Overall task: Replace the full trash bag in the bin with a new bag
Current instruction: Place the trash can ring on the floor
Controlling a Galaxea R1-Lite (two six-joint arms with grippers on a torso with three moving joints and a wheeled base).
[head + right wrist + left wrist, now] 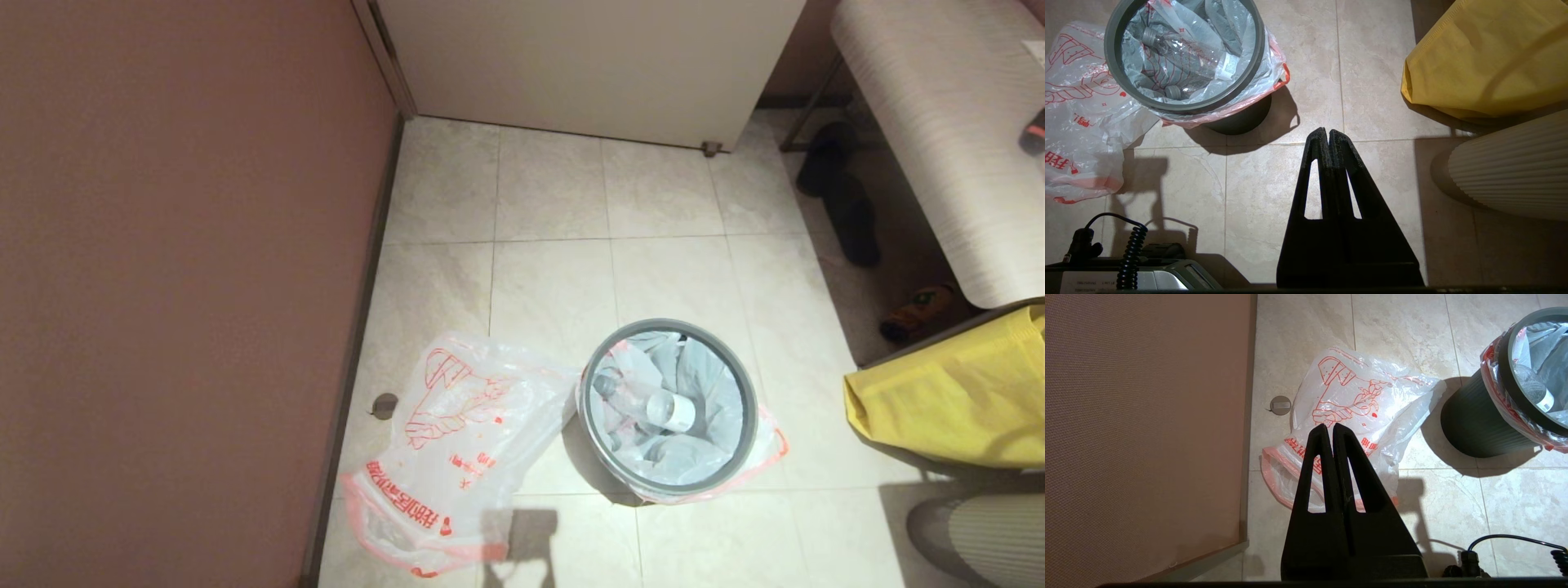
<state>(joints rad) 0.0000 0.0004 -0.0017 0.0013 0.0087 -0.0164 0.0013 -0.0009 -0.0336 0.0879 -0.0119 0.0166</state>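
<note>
Both grippers, left (pixel 1329 425) and right (pixel 1325 131), hung pressed together, holding nothing. The full bag (pixel 694 384) sat in the bin (pixel 739 465), the new bag (pixel 457 425) beside it. I judged the grey hoop (pixel 604 441) should lift straight off first.

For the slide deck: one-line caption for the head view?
Lined bin holding a plastic bottle stands on tile beside the printed new bag; yellow fabric bag at right.
</note>
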